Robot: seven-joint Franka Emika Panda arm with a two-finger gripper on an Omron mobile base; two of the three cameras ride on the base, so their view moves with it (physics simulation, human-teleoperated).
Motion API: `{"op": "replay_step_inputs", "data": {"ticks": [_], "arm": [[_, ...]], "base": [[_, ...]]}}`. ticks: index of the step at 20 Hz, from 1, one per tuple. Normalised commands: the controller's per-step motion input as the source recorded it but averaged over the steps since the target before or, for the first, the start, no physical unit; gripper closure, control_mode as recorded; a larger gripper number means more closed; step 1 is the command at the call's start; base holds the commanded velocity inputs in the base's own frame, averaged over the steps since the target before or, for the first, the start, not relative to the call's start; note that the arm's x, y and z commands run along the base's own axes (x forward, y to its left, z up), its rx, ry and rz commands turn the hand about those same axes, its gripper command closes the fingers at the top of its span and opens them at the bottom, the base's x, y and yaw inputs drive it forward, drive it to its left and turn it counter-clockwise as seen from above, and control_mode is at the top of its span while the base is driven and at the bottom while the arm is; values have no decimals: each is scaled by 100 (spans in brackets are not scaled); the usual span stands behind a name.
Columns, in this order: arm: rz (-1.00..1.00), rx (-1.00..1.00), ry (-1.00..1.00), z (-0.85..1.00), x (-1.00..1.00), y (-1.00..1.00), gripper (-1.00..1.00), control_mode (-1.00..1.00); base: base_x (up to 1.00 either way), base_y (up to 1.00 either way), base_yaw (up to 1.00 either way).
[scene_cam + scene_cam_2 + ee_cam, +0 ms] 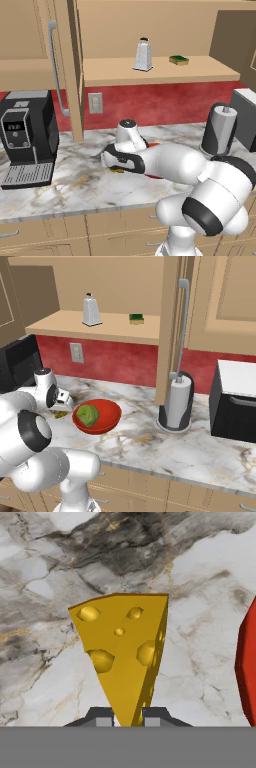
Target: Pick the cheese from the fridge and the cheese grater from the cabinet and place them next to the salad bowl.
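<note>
The gripper pinches the narrow tip of the cheese, whose long axis runs crosswise to the fingers, level with the marble counter below. The salad bowl lies just beside the cheese, its red rim showing at one edge of the hand view. The cheese grater stands on the open cabinet shelf, well above and behind the bowl.

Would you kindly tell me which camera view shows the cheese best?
The hand view: the cheese stands large between the end effector's fingertips. Both base views show just a yellow sliver beneath the hand, left of the salad bowl.
</note>
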Motion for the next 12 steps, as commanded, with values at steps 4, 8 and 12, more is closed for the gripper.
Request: {"op": "replay_step_inputs", "data": {"ticks": [4,8,12], "arm": [[0,0,0,-17,4,0,100,-100],[0,0,0,-19,1,-1,100,-100],[0,0,0,-15,2,0,100,-100]], "base": [[0,0,0],[0,0,0],[0,0,0]]}}
